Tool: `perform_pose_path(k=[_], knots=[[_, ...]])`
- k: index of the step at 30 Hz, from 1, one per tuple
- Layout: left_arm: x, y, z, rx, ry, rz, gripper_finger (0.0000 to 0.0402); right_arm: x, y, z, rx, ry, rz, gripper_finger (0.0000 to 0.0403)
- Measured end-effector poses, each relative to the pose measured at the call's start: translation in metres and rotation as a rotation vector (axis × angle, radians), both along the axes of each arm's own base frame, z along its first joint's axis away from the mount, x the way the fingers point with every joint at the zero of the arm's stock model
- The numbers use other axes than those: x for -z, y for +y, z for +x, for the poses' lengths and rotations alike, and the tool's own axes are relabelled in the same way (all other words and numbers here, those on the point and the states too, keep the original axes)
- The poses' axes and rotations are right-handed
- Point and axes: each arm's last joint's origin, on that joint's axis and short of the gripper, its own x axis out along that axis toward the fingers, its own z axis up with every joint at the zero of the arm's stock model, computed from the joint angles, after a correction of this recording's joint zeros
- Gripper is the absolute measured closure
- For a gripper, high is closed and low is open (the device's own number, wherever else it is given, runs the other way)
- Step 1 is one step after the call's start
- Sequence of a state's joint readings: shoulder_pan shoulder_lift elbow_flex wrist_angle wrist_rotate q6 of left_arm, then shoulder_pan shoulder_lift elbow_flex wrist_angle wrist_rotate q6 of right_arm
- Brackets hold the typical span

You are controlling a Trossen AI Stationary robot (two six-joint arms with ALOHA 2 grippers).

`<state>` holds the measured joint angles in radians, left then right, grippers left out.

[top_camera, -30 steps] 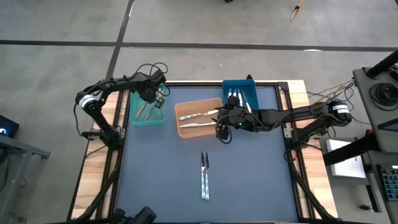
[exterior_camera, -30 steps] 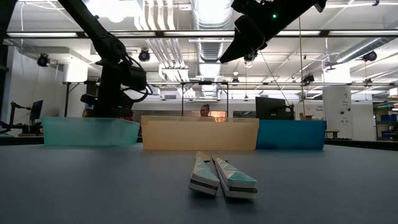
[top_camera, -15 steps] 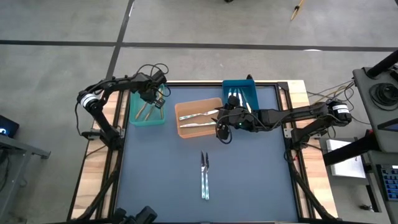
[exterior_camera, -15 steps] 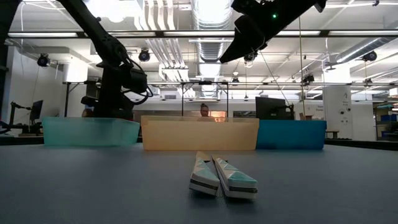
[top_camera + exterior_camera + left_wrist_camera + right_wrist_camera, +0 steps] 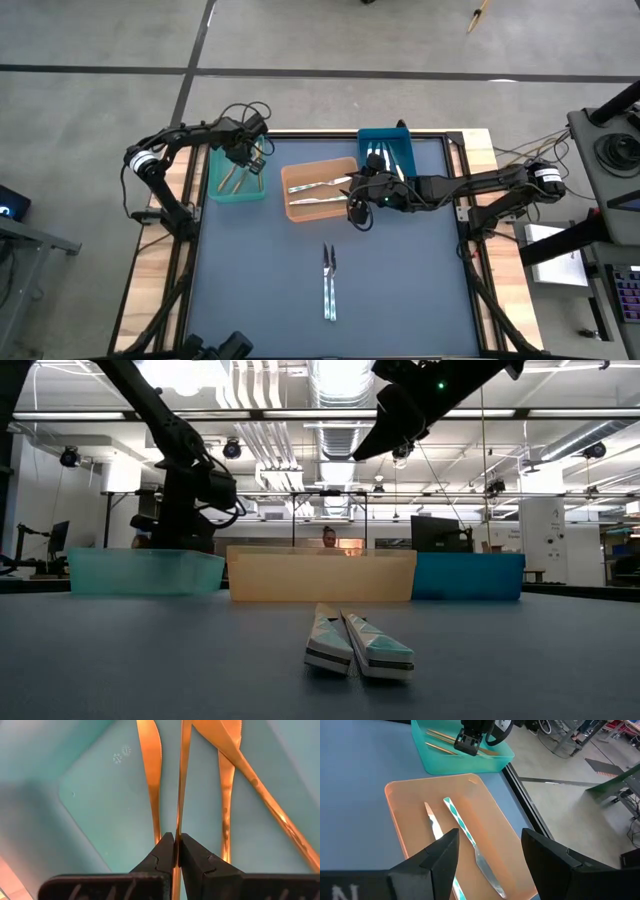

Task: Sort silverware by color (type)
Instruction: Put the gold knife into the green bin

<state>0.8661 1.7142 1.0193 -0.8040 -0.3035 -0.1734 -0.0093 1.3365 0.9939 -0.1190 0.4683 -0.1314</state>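
Note:
My left gripper [image 5: 252, 162] reaches down into the teal bin [image 5: 236, 197] and is shut on a gold piece [image 5: 180, 780]. Three more gold pieces [image 5: 150, 775] lie flat on that bin's floor. My right gripper [image 5: 352, 208] hovers open above the orange bin [image 5: 320, 215], over two silver pieces [image 5: 470, 832] lying inside. Pale-handled pieces [image 5: 380, 158] rest in the blue bin [image 5: 362, 140]. Two silver pieces [image 5: 328, 282] lie side by side on the table mat, also seen in the low view [image 5: 355, 642]. My left gripper pinches the gold piece's slim shaft [image 5: 176, 827] between its two fingertips [image 5: 162, 852], coming from above into the teal bin. The piece runs on along the fingers' line, its thin edge toward the camera. Whether its far end rests on the bin floor cannot be told.
The three bins stand in a row along the table's far side: teal left, orange middle, blue right. The dark mat [image 5: 400, 280] around the two loose pieces is bare. Wooden table edges and metal frame rails border the mat. A person shows far behind the orange bin [image 5: 328, 540].

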Motion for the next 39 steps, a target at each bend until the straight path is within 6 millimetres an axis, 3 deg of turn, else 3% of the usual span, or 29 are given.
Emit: perform_pose_path(k=[11, 21, 39], knots=[[0.0018, -0.0013, -0.0011, 0.000, 0.005, -0.007, 0.0401, -0.0004, 0.0003, 0.0004, -0.010, -0.006, 0.006, 0.0197], [0.0018, -0.0015, -0.0011, -0.025, 0.000, -0.003, 0.0401, -0.0018, 0.0050, 0.0036, -0.160, -0.041, 0.091, 0.0197], [0.0033, -0.0043, -0.0032, -0.036, 0.011, -0.029, 0.0401, 0.0018, 0.0051, 0.0026, -0.160, -0.030, 0.093, 0.0197]])
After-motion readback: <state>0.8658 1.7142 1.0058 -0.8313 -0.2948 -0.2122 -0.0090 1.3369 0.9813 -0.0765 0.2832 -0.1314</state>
